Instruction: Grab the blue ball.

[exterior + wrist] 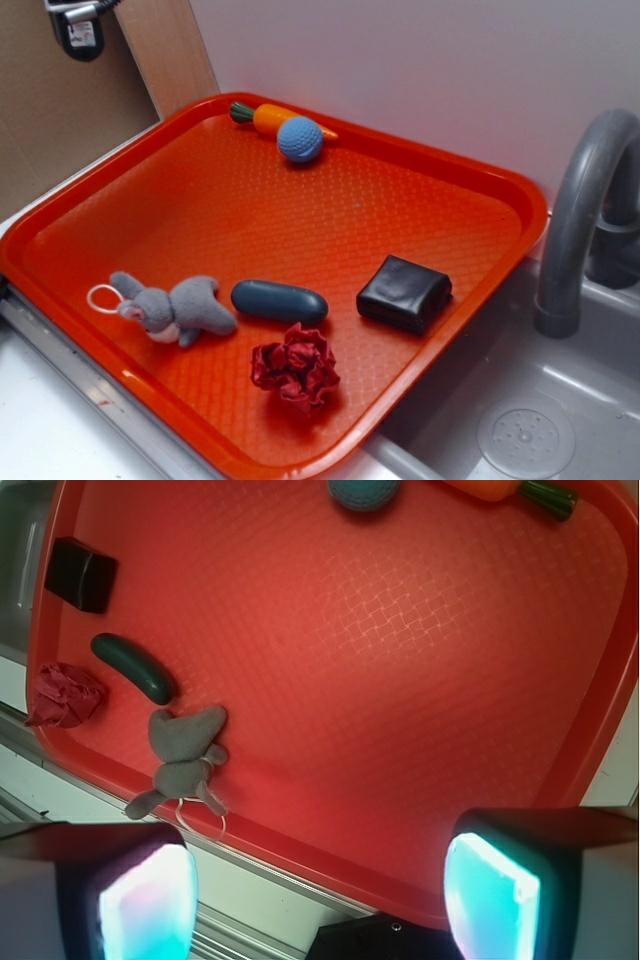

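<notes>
Blue ball (300,139) lies at upper centre of the exterior view, touching the toy carrot (268,117) against the orange tray (455,215) rim. Gripper (318,885) fingers spread, empty, well apart from it. Risk: closing on the carrot, or nudging the ball into rolling.

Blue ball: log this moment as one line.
ball at far tray edge, touching carrot | end effector open, high, empty | grasp not begun

Light-blue dimpled blue ball (300,139) at the tray's far edge, seemingly touching the carrot.
</notes>
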